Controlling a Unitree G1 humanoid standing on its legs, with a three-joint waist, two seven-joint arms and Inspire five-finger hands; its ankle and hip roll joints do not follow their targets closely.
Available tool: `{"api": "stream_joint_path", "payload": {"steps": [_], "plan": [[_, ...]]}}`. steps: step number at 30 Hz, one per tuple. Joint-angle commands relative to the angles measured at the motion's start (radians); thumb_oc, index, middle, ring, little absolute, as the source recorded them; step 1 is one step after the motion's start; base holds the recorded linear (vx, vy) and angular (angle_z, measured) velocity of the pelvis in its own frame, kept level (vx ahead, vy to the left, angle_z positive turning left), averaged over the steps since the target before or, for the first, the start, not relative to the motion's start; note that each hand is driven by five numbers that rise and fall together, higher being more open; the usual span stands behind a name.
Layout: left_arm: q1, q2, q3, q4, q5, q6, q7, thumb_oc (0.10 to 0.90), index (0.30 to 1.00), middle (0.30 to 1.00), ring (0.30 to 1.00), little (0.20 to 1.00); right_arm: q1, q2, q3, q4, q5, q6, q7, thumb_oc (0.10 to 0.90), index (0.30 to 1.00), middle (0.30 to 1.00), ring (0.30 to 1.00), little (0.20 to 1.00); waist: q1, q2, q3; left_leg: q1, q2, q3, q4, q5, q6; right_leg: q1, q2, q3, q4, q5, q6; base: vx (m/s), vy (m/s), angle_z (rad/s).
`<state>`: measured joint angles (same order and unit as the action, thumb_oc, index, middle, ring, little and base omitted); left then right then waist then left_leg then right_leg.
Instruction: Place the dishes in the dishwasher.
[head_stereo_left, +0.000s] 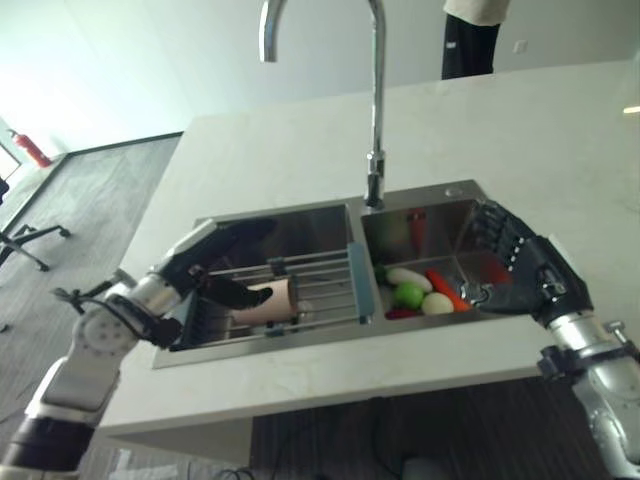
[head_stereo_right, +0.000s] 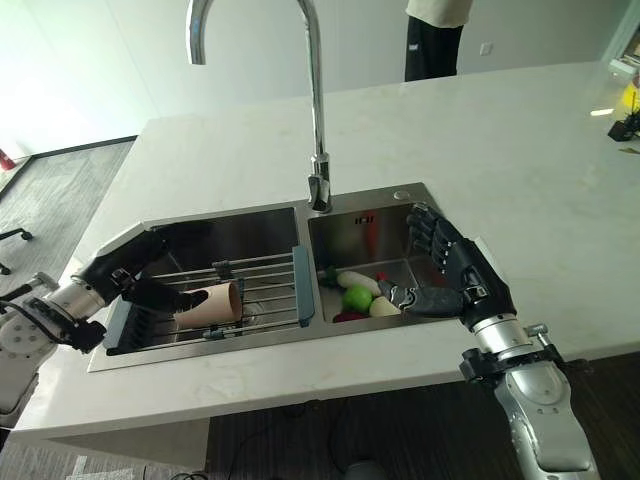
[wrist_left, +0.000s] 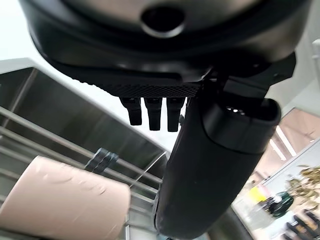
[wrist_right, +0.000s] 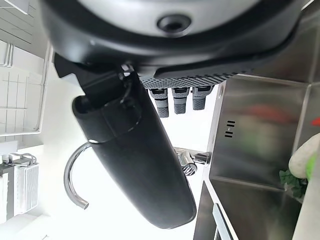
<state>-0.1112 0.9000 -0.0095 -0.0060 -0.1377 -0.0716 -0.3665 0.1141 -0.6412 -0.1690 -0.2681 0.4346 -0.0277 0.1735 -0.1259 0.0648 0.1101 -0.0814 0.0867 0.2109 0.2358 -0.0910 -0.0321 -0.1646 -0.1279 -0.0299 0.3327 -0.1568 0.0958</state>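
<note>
Left hand (head_stereo_right: 125, 272) spread wide at 9 o'clock of the pink cup (head_stereo_right: 208, 303); wrap mid-body, lift clear of rack (head_stereo_right: 262, 290). Right hand (head_stereo_right: 455, 272) relaxed wide, empty.

In your left wrist view, the left hand (wrist_left: 200, 165) has straight fingers and thumb above a beige cup (wrist_left: 65, 205), which lies on its side on the wire rack (wrist_left: 45, 142).

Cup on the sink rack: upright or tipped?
Tipped. The pink cup lies on its side across the rack's bars, open end toward the right basin; the left hand hovers beside it.
</note>
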Motion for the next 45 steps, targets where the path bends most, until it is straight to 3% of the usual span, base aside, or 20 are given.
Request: {"api": "stream_joint_path", "payload": {"steps": [1, 6, 12, 25, 45], "plan": [[-0.149, 0.059, 0.031, 0.021, 0.026, -0.038, 0.003, 0.800, 0.900, 0.900, 0.900, 0.900, -0.122, -0.053, -0.022, -0.060, 0.041, -0.089, 0.008, 0.800, 0.900, 0.900, 0.900, 0.900, -0.004, -0.007, -0.051, 0.025, 0.030, -0.035, 0.064, -0.134, -0.029, 0.058, -0.006, -0.006, -0.033, 0.011, 0.081, 0.00, 0.000, 0.00], [-0.159, 0.052, -0.008, 0.089, 0.056, -0.022, -0.018, 0.800, 0.900, 0.900, 0.900, 0.900, -0.123, -0.059, -0.021, -0.047, 0.035, -0.087, 0.022, 0.800, 0.900, 0.900, 0.900, 0.900, -0.014, -0.005, -0.050, 0.032, 0.032, -0.023, 0.064, -0.138, -0.027, 0.059, 0.001, 0.005, -0.033, 0.011, 0.079, 0.01, 0.008, -0.12], [-0.165, 0.046, -0.050, 0.176, 0.155, -0.050, 0.010, 0.800, 0.900, 0.900, 0.900, 0.900, -0.126, -0.077, -0.025, -0.040, 0.018, -0.085, 0.043, 0.800, 0.900, 0.900, 0.900, 0.900, -0.025, -0.007, -0.050, 0.042, 0.038, -0.010, 0.064, -0.140, -0.027, 0.061, 0.008, 0.012, -0.033, 0.011, 0.077, 0.02, 0.007, -0.07], [-0.165, 0.046, -0.055, 0.219, 0.285, -0.076, 0.077, 0.800, 0.900, 0.900, 0.900, 0.900, -0.119, -0.083, -0.026, -0.041, -0.022, -0.073, 0.070, 0.800, 0.900, 0.900, 0.900, 0.900, -0.028, -0.017, -0.056, 0.047, 0.044, 0.000, 0.064, -0.138, -0.027, 0.061, 0.016, 0.014, -0.033, 0.014, 0.074, 0.01, -0.002, -0.03], [-0.166, 0.025, -0.098, 0.284, 0.429, 0.001, 0.095, 0.800, 0.900, 0.900, 0.900, 0.900, -0.115, -0.092, -0.023, -0.037, -0.042, -0.056, 0.114, 0.800, 0.900, 0.900, 0.900, 0.900, -0.040, -0.025, -0.057, 0.053, 0.052, 0.010, 0.064, -0.137, -0.026, 0.059, 0.025, 0.025, -0.033, 0.016, 0.074, 0.00, 0.000, -0.01]]}}
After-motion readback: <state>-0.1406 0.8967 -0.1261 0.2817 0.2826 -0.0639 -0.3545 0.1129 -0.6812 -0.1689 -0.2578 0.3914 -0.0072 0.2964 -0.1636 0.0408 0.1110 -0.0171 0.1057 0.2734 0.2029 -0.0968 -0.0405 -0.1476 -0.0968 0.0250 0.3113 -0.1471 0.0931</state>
